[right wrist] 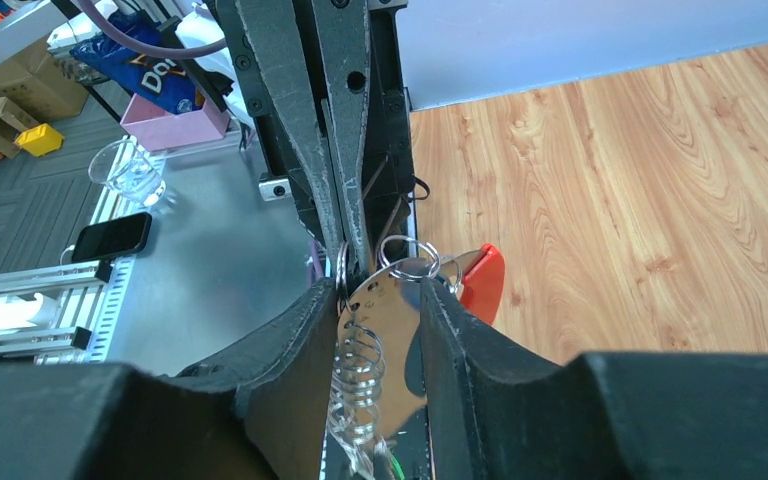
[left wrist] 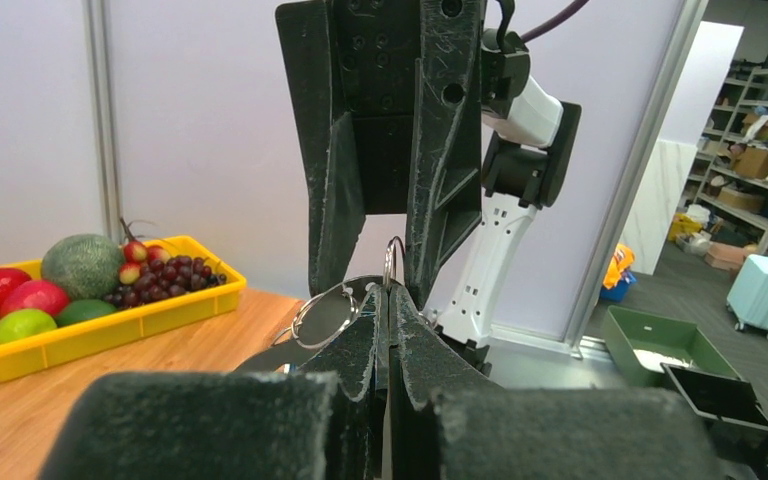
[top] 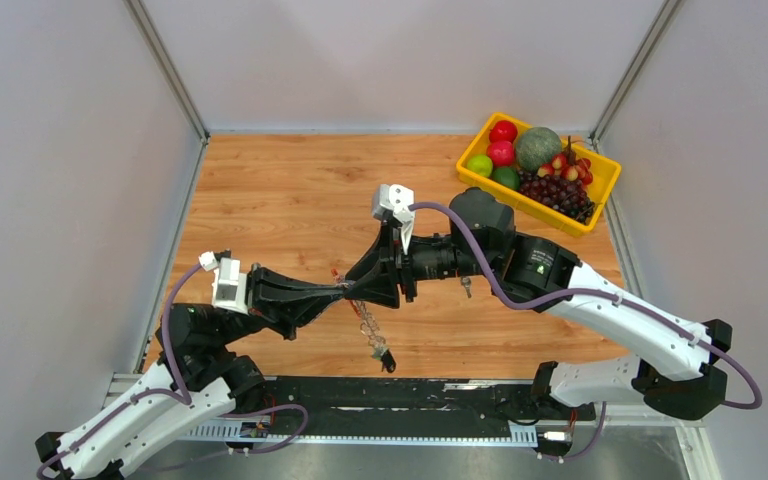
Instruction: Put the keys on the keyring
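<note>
Pale grey panel walls enclose a wooden counter (top: 290, 190), with a yellow fruit tray (top: 526, 207) in one far corner. One wrist view also shows shelves and boxes in a storeroom behind.

Well apart from the tray, above the counter's middle, the two arms meet tip to tip. The right hand (right wrist: 382, 310) is part open around the keyring (right wrist: 390, 340), a shiny grey strip with a red curved part (right wrist: 480, 282) on the side toward the tray. A coiled spring (right wrist: 358, 380) runs down the strip. The left hand (left wrist: 390, 310) is pressed fully together at the small wire rings (right wrist: 408, 240); I cannot tell whether it pinches one.

A black-headed key (top: 386, 362) dangles below the hands. One small loose key (top: 467, 288) lies on the counter between the hands and the tray.

This looks like the threading step. The next move probably calls for holding the strip steady while a ring is worked on.
</note>
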Robot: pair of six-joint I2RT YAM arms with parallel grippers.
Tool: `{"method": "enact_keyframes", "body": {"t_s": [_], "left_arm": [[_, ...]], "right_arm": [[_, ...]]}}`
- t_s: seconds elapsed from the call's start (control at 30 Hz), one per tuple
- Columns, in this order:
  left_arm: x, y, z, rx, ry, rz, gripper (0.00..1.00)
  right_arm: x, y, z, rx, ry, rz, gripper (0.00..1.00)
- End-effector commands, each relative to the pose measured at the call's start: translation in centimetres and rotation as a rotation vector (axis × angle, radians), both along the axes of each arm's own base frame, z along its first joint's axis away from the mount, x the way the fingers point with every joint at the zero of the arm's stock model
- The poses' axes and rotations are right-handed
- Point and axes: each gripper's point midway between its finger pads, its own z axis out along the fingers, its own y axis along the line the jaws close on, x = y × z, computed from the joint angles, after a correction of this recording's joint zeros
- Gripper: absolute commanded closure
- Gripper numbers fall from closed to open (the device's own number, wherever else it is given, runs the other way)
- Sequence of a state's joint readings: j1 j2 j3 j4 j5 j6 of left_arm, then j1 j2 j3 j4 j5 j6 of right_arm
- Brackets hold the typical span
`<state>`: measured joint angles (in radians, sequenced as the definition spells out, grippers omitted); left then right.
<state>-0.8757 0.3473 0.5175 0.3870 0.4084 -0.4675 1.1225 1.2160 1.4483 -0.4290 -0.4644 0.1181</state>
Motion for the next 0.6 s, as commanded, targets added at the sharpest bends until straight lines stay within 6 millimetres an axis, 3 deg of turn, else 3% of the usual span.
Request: {"method": "enact_keyframes", "body": {"t_s": [0.0,0.2,0.57], "left_arm": [[-0.8,0.5,2.1,-0.056,-0.051,-0.018,1.0],[-0.6,0.4,2.0,-0.054,-0.045,-0.01,1.0],[-0.2,0.6,2.1,-0.064,-0.035,0.01,1.0]], "right_arm": [[-0.1,-0.3,3.1,0.082,-0.049,0.006,0.63],[-0.3,-0.9,3.4,0.092,-0.062,-0.001,0.74],[-0.7,-1.7,3.1,0.093,-0.06,0.003,0.73]]}}
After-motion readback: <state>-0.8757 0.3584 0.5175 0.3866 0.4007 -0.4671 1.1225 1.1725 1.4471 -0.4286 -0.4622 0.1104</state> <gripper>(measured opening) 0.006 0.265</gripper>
